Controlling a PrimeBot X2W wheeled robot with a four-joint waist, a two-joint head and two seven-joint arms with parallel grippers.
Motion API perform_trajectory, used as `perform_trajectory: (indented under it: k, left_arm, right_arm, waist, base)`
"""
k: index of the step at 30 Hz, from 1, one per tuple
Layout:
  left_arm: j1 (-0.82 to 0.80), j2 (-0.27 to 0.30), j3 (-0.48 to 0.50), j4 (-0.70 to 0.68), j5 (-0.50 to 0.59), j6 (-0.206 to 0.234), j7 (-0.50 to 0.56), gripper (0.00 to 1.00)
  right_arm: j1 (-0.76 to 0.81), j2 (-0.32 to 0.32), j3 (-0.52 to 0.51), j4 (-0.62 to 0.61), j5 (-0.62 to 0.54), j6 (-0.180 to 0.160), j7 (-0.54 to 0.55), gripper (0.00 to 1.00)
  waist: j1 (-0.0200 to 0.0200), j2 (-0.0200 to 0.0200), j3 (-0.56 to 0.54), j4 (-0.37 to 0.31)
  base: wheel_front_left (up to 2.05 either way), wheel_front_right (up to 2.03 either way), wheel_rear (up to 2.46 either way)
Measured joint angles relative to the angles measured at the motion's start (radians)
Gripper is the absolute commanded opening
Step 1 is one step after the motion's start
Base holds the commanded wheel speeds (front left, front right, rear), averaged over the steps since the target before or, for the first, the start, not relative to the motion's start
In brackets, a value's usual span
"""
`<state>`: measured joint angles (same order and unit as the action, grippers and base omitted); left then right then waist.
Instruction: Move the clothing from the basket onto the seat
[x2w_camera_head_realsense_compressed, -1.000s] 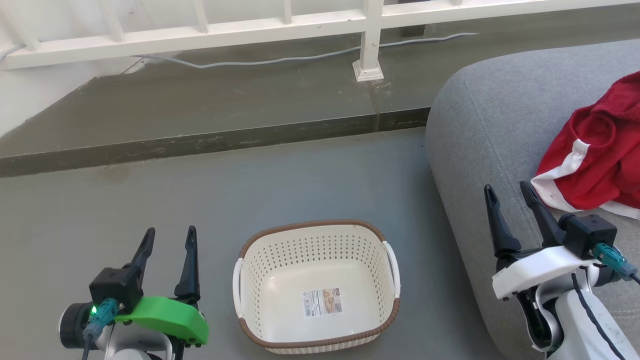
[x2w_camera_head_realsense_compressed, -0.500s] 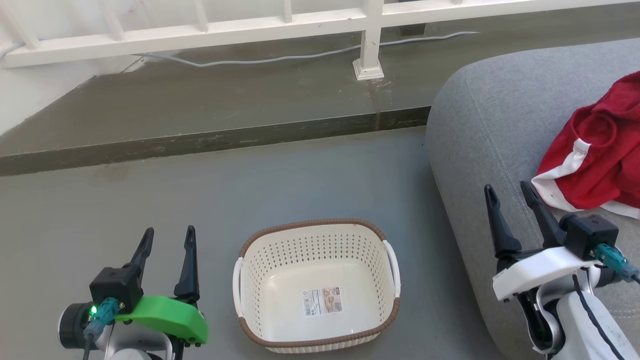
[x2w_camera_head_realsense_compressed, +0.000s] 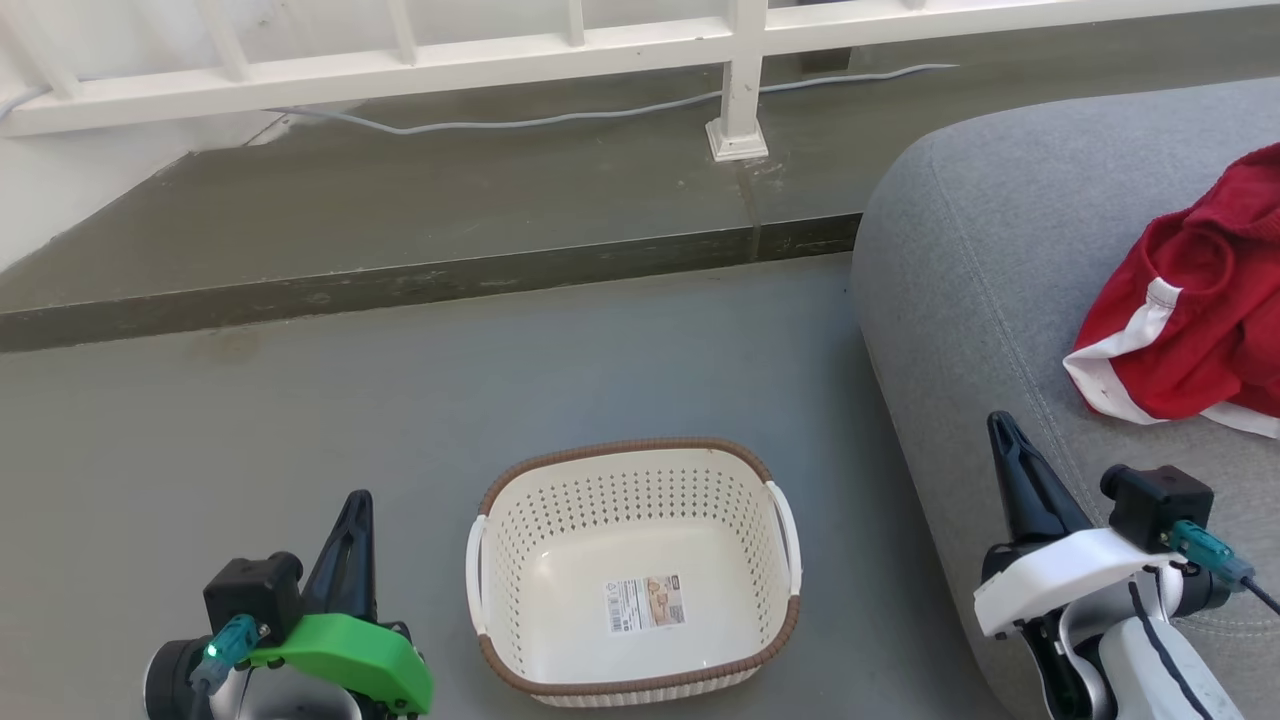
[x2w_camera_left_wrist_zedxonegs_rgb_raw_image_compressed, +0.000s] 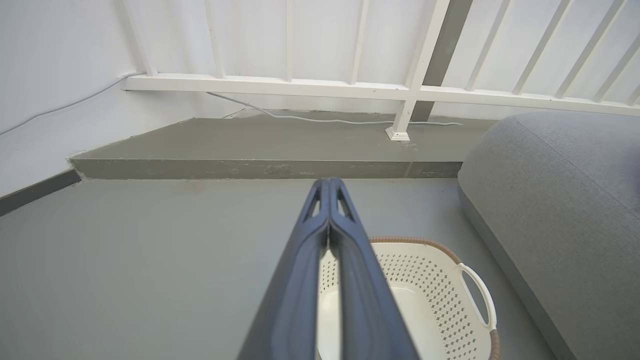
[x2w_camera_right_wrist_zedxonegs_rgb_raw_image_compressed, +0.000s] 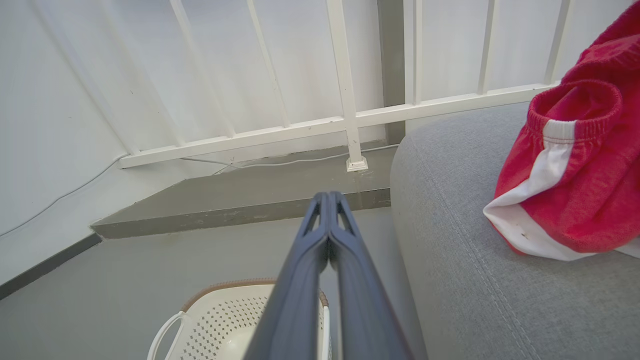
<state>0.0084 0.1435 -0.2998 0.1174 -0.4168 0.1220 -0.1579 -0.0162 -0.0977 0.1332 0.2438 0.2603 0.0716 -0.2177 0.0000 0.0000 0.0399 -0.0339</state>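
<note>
Red white-trimmed fabric, the clothing (x2w_camera_head_realsense_compressed: 1190, 320), lies on the large grey upholstered seat (x2w_camera_head_realsense_compressed: 980, 250) at 3 o'clock in the head view. The cream perforated plastic basket (x2w_camera_head_realsense_compressed: 625, 446) at 6 is empty, so only a snag-free retreat seems needed. The left tool (x2w_camera_head_realsense_compressed: 356, 505) at 7 and the right tool (x2w_camera_head_realsense_compressed: 1003, 432) at 5 point up, pinched closed on nothing.

Left wrist view: the left tool (x2w_camera_left_wrist_zedxonegs_rgb_raw_image_compressed: 329, 186) aims above the basket (x2w_camera_left_wrist_zedxonegs_rgb_raw_image_compressed: 425, 280) at 5.

Right wrist view: the right tool (x2w_camera_right_wrist_zedxonegs_rgb_raw_image_compressed: 329, 198) passes the clothing (x2w_camera_right_wrist_zedxonegs_rgb_raw_image_compressed: 575, 190) at 3.

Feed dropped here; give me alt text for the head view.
The cream basket sits empty on the grey floor; the red-and-white clothing lies on the grey seat at right. The left gripper, left of the basket, and the right gripper, by the seat's edge, are shut and hold nothing.
</note>
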Motion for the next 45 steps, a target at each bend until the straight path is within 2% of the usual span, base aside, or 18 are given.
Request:
perform_trajectory:
  k: [4,16,45]
  left_arm:
    - [0.002,-0.002,0.002,-0.001,-0.028,-0.008,0.000,0.00]
    - [0.002,-0.007,0.042,-0.001,-0.202,-0.027,0.026,0.00]
    - [0.001,-0.027,0.136,0.036,-0.544,-0.096,0.095,0.00]
  right_arm:
    - [0.000,0.001,-0.015,0.004,0.046,0.000,0.012,0.00]
    - [-0.003,0.004,-0.054,0.020,0.236,0.002,0.062,0.00]
    - [-0.017,0.025,-0.129,0.025,0.592,0.016,0.158,0.00]
  waist:
    - [0.0000,0.0000,-0.002,0.002]
    - [0.0000,0.0000,-0.006,0.006]
    - [0.0001,0.0000,-0.016,0.015]
  base:
    - [0.00,0.00,0.00]
    - [0.00,0.00,0.00]
    - [0.00,0.00,0.00]
